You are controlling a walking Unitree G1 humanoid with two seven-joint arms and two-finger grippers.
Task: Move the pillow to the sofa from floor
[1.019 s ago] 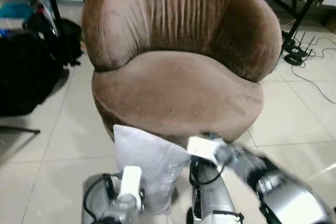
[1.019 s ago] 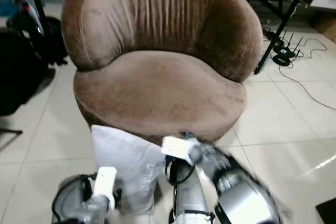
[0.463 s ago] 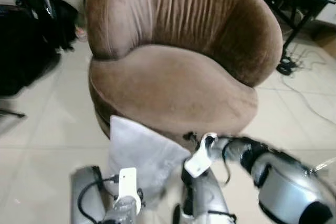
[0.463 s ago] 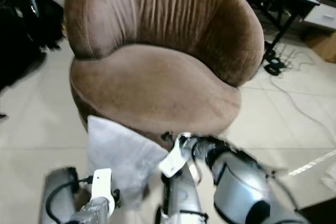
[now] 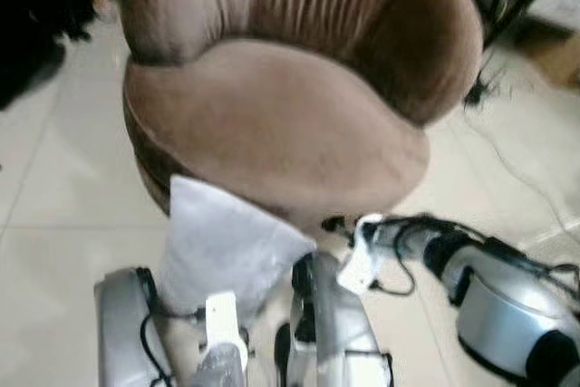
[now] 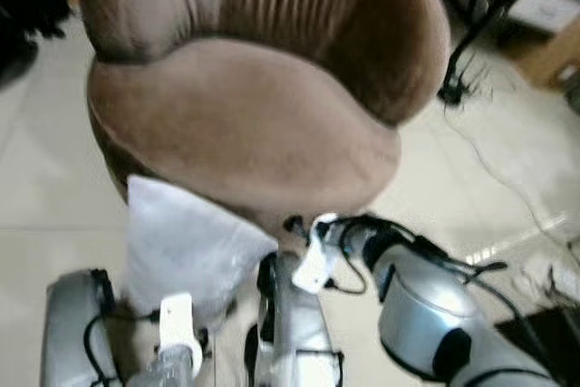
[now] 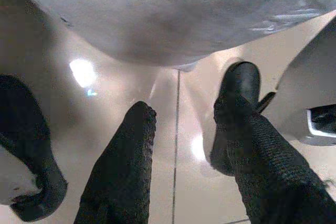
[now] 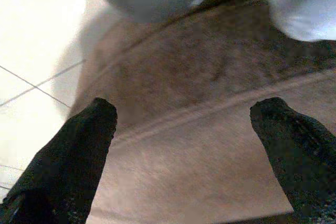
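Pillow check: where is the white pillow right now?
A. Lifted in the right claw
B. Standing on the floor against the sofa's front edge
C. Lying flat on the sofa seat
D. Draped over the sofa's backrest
B: the white pillow stands below and against the front of the brown sofa, whose seat is bare, and the right claw is open and holds nothing.

Showing one brown sofa (image 5: 272, 124), one white pillow (image 5: 222, 246) and two silver arms, each carrying one gripper: left gripper (image 7: 191, 108), right gripper (image 8: 184, 114). Lying on the tiled floor (image 5: 54, 197): cables, too blurred for counting.
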